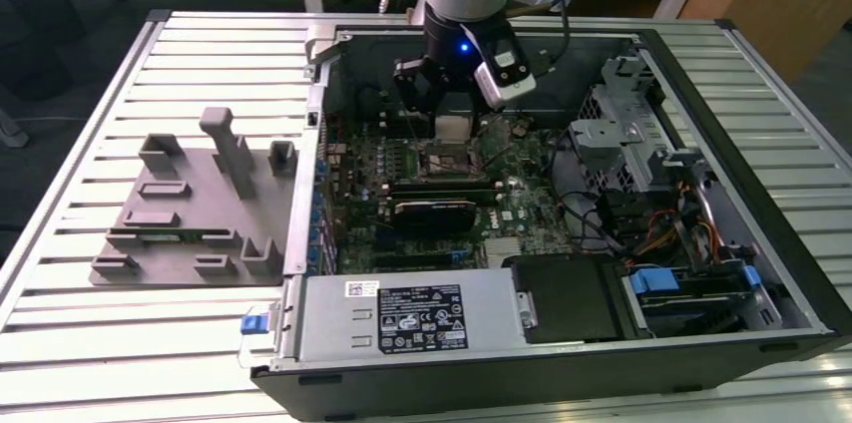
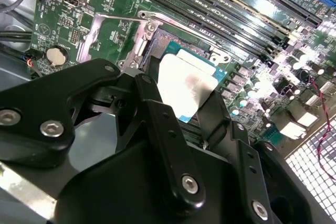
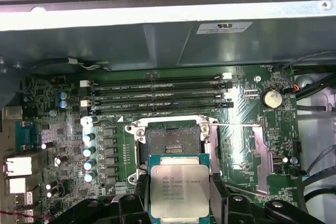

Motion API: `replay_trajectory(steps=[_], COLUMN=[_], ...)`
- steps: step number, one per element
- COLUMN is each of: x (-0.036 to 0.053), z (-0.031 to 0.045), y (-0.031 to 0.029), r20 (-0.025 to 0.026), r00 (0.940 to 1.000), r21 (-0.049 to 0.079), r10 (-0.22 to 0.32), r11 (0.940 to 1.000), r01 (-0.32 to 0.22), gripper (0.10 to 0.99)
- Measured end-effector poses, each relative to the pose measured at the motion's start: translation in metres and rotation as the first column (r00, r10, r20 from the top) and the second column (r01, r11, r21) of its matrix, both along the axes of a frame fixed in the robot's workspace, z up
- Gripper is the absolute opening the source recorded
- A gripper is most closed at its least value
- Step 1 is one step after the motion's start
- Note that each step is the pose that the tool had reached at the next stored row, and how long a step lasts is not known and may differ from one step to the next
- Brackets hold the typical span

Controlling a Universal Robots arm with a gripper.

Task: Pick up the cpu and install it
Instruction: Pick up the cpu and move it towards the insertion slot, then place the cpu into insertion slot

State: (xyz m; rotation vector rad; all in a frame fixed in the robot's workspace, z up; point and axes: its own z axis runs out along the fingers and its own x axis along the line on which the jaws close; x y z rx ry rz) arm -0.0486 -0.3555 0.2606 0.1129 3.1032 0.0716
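The hand, closed on the cpu, should hold it level and square above the open socket.

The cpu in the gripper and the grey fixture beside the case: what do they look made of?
The cpu, held by the gripper: a silver-grey metal lid, smooth and faintly reflective, on a green board-like base whose rim shows around it. The grey fixture: probably moulded or printed plastic, judging by its even matte grey and blocky shapes with no shine.
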Motion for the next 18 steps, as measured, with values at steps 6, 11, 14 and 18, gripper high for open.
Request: replay_trajectory(steps=[6, 11, 14, 18], x=[0.0, 0.0, 0.0, 0.0], z=[-0.0003, -0.0004, -0.0004, -0.0004], y=[0.0005, 0.0006, 0.0006, 0.0006], r20=[0.0, 0.0, 0.0, 0.0], r00=[1.0, 1.0, 1.0, 0.9972], r21=[0.0, 0.0, 0.0, 0.0], r10=[0.0, 0.0, -0.009, -0.075], r11=[1.0, 1.0, 1.0, 0.9972], r01=[0.0, 0.0, 0.009, 0.075], gripper=[0.541, 0.541, 0.541, 0.541])
